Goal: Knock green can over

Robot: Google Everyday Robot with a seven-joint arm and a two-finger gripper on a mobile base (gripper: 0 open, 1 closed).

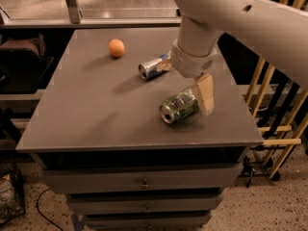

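The matte grey table (96,109) has a flat top over drawers. A smooth white arm (240,13) sets its hand (204,96) just right of the green can (180,106). The hand is released, not clenched. The can has a mottled label with no readable writing and lies on its side near the front right. Behind it a blue-and-silver can (153,67) also lies on its side, with a round orange ball (116,47) beyond.

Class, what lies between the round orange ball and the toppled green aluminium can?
A toppled blue-and-silver drink can, camera view; the gripper is beside the green can.
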